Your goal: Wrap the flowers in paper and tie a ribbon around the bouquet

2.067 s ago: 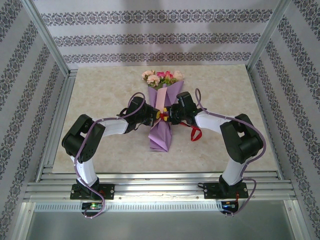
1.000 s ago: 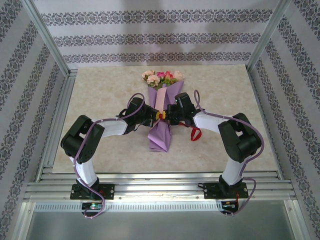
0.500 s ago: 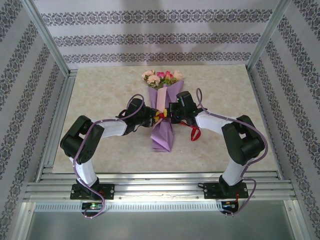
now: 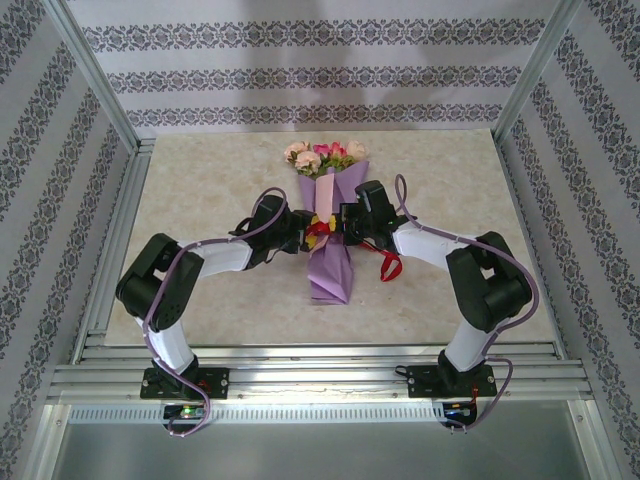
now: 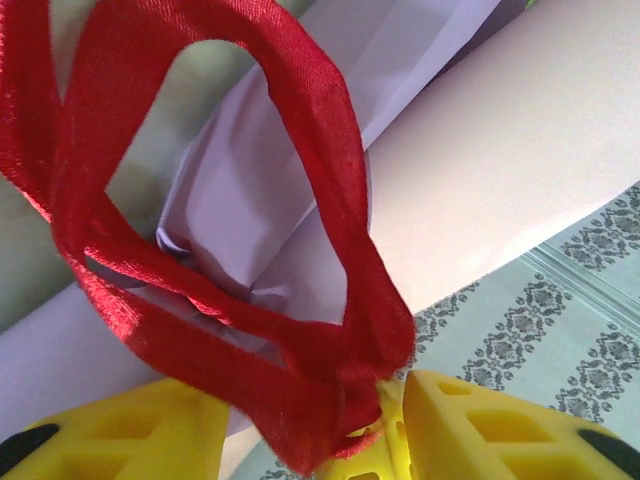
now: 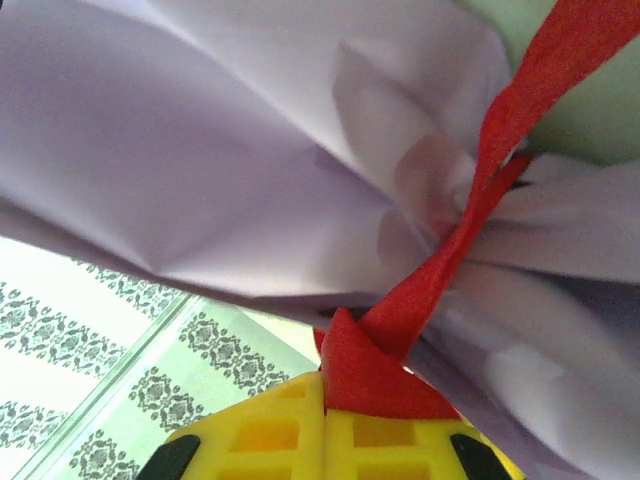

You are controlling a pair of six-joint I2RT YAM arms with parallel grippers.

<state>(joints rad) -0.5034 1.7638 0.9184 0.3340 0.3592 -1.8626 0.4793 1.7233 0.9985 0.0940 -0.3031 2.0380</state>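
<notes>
Two hands meet at the waist of the bouquet [image 4: 330, 270], which lies mid-tabletop [image 4: 200, 180]. The left hand [image 5: 315, 430] has its yellow fingers apart, with a loop of red ribbon [image 5: 320, 170] lying between them. The right hand [image 6: 325, 400] is pinched together on a ribbon end. Tying looks underway; next, the knot probably needs pulling snug. Crumpled purple paper [image 6: 200, 150] crowds both hands, and the flowers [image 4: 322, 155] point away.

Two black-and-white arms [image 4: 215, 257], fingers [image 5: 500, 430] yellow.
Behind the left pincer [image 4: 313, 235] and the right pincer [image 4: 338, 228] comes a black wrist block [image 4: 283, 222], then white links [image 4: 425, 243] with black rounded joints [image 4: 160, 285]; a purple cable [image 4: 401, 190] follows each arm. The fingers are yellow plastic with square hollows.
</notes>
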